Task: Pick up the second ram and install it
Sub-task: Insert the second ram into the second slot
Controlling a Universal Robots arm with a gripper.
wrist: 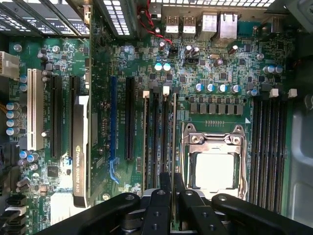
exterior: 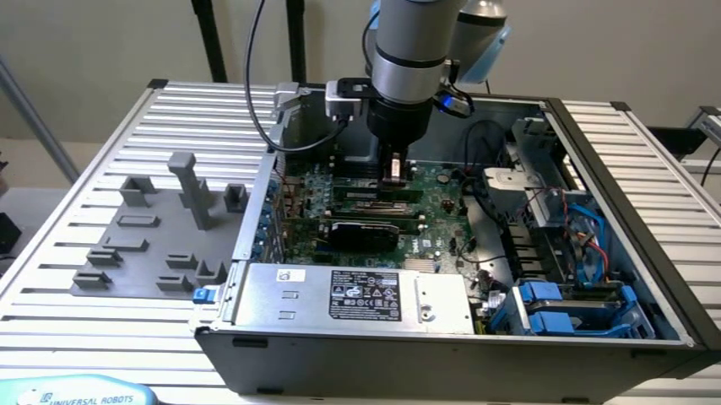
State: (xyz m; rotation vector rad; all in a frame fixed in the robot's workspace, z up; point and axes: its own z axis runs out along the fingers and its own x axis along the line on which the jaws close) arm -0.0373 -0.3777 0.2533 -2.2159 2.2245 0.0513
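Honestly, had the second ram (wrist: pixel 174 132) pinched in the narrow end effector (wrist: pixel 172 178); needed it square over the RAM slots (wrist: pixel 157 127) by the CPU socket (wrist: pixel 213 166), pressed evenly.

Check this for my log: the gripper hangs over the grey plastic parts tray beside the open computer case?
No. In the exterior view the gripper hangs over the green motherboard inside the open computer case, not the grey plastic parts tray.
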